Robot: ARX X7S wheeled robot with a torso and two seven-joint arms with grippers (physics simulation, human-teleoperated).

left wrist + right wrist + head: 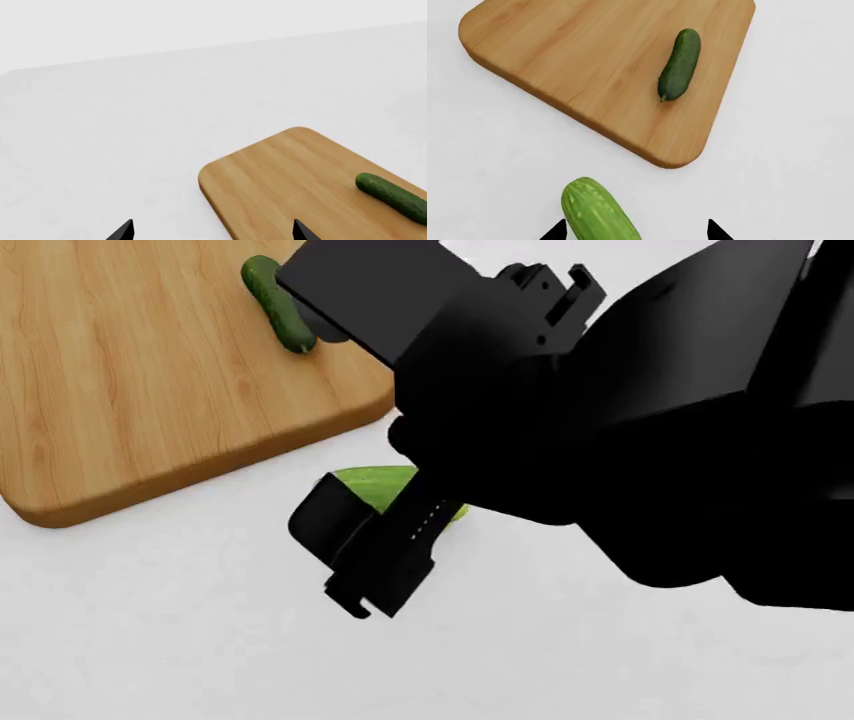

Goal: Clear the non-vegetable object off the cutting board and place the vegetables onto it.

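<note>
The left claw [212, 231] shows only two dark fingertips set wide apart with nothing between them, so it is open and idle, hovering over the white surface [100, 150] just off a rounded corner of the cutting board [280, 180]. On the board lies the slim dark cucumber [680, 65], flat and close to one long edge, so that part of the job looks done. No pear shows in any view, so the board is free of it, though where it went I cannot tell. The plump light cucumber [597, 212] lies on the surface near the board's corner, apart from its edge. The right claw [636, 232] sits open around it, one tip touching its side, probably lining up a grasp. From the head view the right arm [641, 430] hides most of this.
</note>
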